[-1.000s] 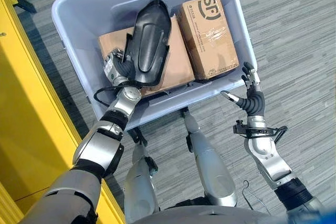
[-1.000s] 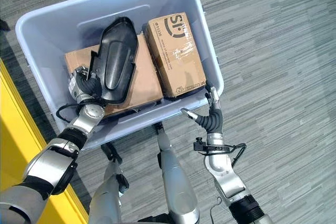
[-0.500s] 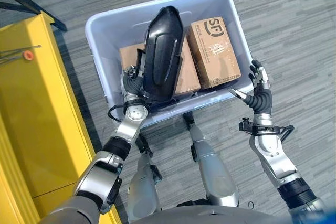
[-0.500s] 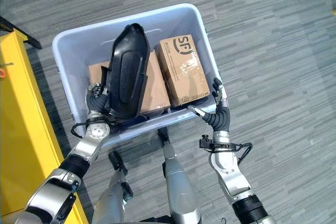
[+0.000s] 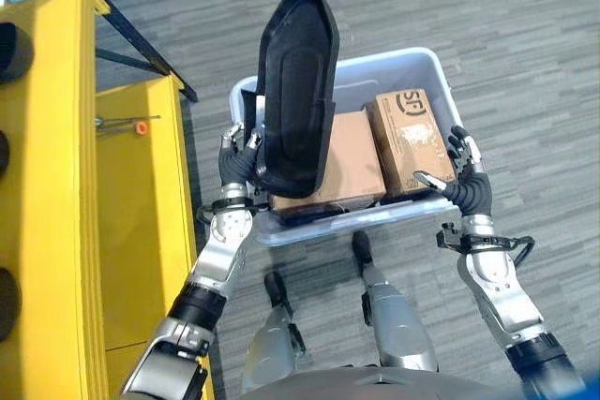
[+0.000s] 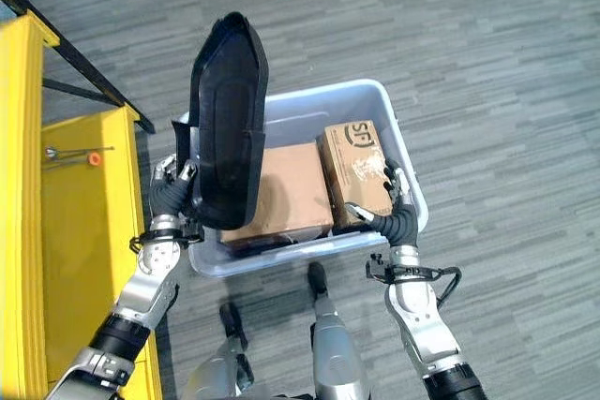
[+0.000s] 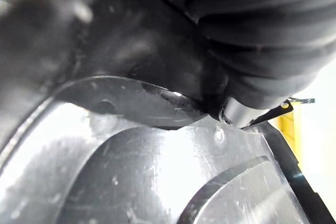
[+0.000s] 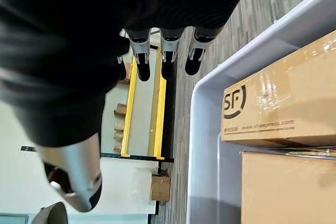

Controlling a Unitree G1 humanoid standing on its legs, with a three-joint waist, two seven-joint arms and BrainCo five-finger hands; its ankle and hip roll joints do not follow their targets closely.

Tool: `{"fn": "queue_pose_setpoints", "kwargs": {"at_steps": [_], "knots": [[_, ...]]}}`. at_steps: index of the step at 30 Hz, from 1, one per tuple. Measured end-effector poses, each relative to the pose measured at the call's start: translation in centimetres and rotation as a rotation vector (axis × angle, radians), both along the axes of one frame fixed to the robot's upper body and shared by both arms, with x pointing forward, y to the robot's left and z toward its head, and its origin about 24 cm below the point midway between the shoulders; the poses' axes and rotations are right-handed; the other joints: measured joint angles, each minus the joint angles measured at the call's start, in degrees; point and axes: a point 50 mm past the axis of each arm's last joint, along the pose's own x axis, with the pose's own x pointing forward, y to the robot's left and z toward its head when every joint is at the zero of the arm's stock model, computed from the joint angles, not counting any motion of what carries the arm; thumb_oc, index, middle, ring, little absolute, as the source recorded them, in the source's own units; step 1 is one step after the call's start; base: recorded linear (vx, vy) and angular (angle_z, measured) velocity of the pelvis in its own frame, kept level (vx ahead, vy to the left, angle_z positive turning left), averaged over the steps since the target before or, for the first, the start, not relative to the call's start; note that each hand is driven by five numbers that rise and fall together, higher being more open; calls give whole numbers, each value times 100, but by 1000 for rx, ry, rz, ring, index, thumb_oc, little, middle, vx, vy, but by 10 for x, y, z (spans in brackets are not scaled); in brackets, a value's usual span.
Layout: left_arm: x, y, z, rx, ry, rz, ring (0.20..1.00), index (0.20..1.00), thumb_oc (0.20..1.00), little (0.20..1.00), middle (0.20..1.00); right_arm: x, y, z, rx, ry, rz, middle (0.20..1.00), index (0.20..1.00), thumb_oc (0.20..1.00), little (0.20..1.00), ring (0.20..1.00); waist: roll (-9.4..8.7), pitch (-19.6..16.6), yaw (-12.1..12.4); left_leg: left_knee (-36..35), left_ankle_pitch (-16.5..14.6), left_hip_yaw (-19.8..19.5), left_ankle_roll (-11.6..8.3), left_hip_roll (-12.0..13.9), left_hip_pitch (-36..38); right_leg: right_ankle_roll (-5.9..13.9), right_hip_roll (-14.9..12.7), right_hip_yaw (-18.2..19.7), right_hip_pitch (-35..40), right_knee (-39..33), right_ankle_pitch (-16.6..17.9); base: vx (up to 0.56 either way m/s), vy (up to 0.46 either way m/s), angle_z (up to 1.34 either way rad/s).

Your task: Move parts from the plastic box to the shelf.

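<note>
— What does the part look like?

— The black part (image 5: 298, 91) is a long, glossy moulded shell, pointed at its far end and broad at its near end, with a raised panel down its middle. It is held closer to flat than upright, lifted above the plastic box (image 5: 433, 65).

— Where is it relative to the hands?

— Its near end sits in the left hand (image 5: 236, 161), whose fingers grip its left side edge; the rest reaches forward from that hand. It is well apart from the right hand (image 5: 466, 177).

— And the right hand?

— Its fingers are relaxed and spread, holding nothing. It hovers at the box's near right corner, just beside the rim.

— Any writing?

— The small carton (image 5: 414, 140), closest to the right hand, carries a printed logo and a line of small print on its top. The large carton (image 5: 352, 161) between it and the part looks plain.

— Anything else?

— A yellow shelf (image 5: 141, 203) stands on the outer side of the left hand, with a small orange-tipped tool (image 5: 128, 122) lying on it.
</note>
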Motion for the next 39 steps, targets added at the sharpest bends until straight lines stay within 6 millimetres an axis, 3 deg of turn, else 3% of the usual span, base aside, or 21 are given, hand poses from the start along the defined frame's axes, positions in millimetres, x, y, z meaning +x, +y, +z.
{"fn": "queue_pose_setpoints", "kwargs": {"at_steps": [6,9,12,14,15,16,17,18,19,20,23,24,25,27,30,32,35,36,37,38,39], "knots": [[-37,20,-30,-56,111,2,200,200,200,200,200,-3,-5,-5,-44,46,38,1000,1000,1000,1000,1000,8,-412,155,2,-54,-211,-38,150,368,-47,126,-165,489,1,-156,-43,-145,14],[-60,26,-48,-115,188,19,200,200,200,200,200,-3,-3,-6,-63,60,74,1000,1000,1000,1000,1000,30,-592,430,53,18,-442,-114,339,344,-140,359,-397,644,13,-212,-211,-302,30],[-58,14,-52,-160,199,-33,200,200,200,200,200,1,-1,-2,-107,53,122,1000,1000,1000,1000,1000,81,-590,478,68,155,-987,-192,485,186,-279,418,-893,788,-3,-319,-160,-121,81],[-59,10,-58,-181,222,-53,200,200,200,200,200,6,1,4,-112,29,130,1000,1000,1000,1000,1000,215,-540,730,104,187,-1214,-119,536,-19,-358,565,-1069,811,85,-393,-252,-166,88],[-56,5,-60,-196,231,-70,200,200,200,200,200,7,-1,8,-128,18,127,1000,1000,1000,1000,1000,270,-510,679,112,131,-1307,-57,541,-135,-451,483,-1330,831,130,-448,-238,-171,156],[-51,0,-64,-206,250,-78,200,200,200,200,200,8,-3,7,-150,27,128,1000,1000,1000,1000,1000,57,-424,754,894,-319,-670,421,385,-444,-739,113,-1815,892,28,-403,-329,-213,135],[-52,0,-66,-205,258,-76,200,200,200,200,200,9,-3,8,-157,30,133,1000,1000,1000,1000,1000,-52,-416,845,1467,-372,-556,387,266,-558,-771,-40,-1815,890,50,-378,-209,-107,129],[-52,2,-68,-202,277,-69,200,200,200,200,200,7,-3,11,-147,17,128,1000,1000,1000,1000,1000,-212,-431,819,3251,-679,-418,212,2,-819,-875,-377,-2107,943,-14,-263,-125,-52,64],[-52,1,-68,-203,275,-71,200,200,200,200,200,6,-4,13,-139,8,124,1000,1000,1000,1000,1000,-220,-431,735,3697,-770,-425,138,-65,-814,-837,-450,-2199,1006,2,-316,-72,117,156],[-48,-2,-63,-205,253,-96,200,200,200,200,200,1,-8,9,-127,23,105,1000,1000,1000,1000,1000,-43,-570,420,2864,-1187,-454,97,-147,-128,-531,-487,-2307,1066,125,-492,-33,133,139],[-40,-3,-53,-191,211,-125,200,200,200,200,200,0,-10,0,-74,59,68,1000,1000,1000,1000,1000,-14,-548,389,1972,-1503,-398,234,-142,219,-303,-515,-2478,1059,359,-383,-119,237,98],[-39,-3,-51,-183,207,-135,200,200,200,200,200,-4,-11,-5,-44,76,54,1000,1000,1000,1000,1000,-110,-547,357,1775,-1414,-372,296,-223,228,-201,-660,-2697,1082,440,-366,-134,320,70],[-41,-1,-52,-179,210,-135,200,200,200,200,200,-6,-11,-9,-31,95,52,1000,1000,1000,1000,1000,-175,-564,407,1573,-1333,-400,380,-354,322,-180,-806,-2651,1073,559,-377,-220,449,95],[-47,7,-57,-142,244,-129,200,200,200,200,200,-6,-14,-17,-11,135,29,1000,1000,1000,1000,1000,-153,-592,386,1592,-1360,-718,547,-628,226,-88,-1214,-2798,1016,1028,-385,-162,333,79],[-56,19,-62,-112,276,-107,200,200,200,200,200,-9,-14,-24,-6,174,41,1000,1000,1000,1000,1000,-165,-621,620,1554,-1187,-906,676,-836,225,-116,-1497,-2828,997,1361,-309,-78,229,56],[-56,18,-63,-99,279,-124,200,200,200,200,200,-16,-20,-29,8,197,8,1000,1000,1000,1000,1000,-196,-623,630,1691,-1141,-953,778,-992,128,-80,-1661,-3004,1150,1406,-308,-92,364,75],[-61,22,-67,-81,306,-114,200,200,200,200,200,-15,-8,-35,27,226,45,1000,1000,1000,1000,1000,-196,-619,732,1620,-1105,-1014,883,-1152,146,-72,-1872,-2990,1086,1629,-151,-101,204,34],[-66,27,-69,-43,324,-110,200,200,200,200,200,-16,1,-38,27,243,92,1000,1000,1000,1000,1000,-236,-601,798,1520,-993,-1051,1017,-1275,242,-52,-2043,-2919,1064,1874,29,-215,196,46],[-65,27,-68,-24,325,-117,200,200,200,200,200,-16,5,-39,26,249,112,1000,1000,1000,1000,1000,-251,-592,717,1515,-924,-1175,1109,-1342,260,-129,-2059,-2600,983,2066,148,-156,189,45],[-64,28,-67,-7,322,-120,200,200,200,200,200,-14,12,-39,23,253,146,1000,1000,1000,1000,1000,-244,-584,741,1417,-873,-1232,1185,-1302,284,176,-1885,-1931,742,2299,-175,-99,126,27],[-65,30,-67,-5,324,-115,200,200,200,200,200,-13,17,-39,20,252,181,1000,1000,1000,1000,1000,-231,-577,805,1271,-775,-1242,1209,-1217,317,420,-1498,-1464,589,2427,-605,-79,104,2]]}}
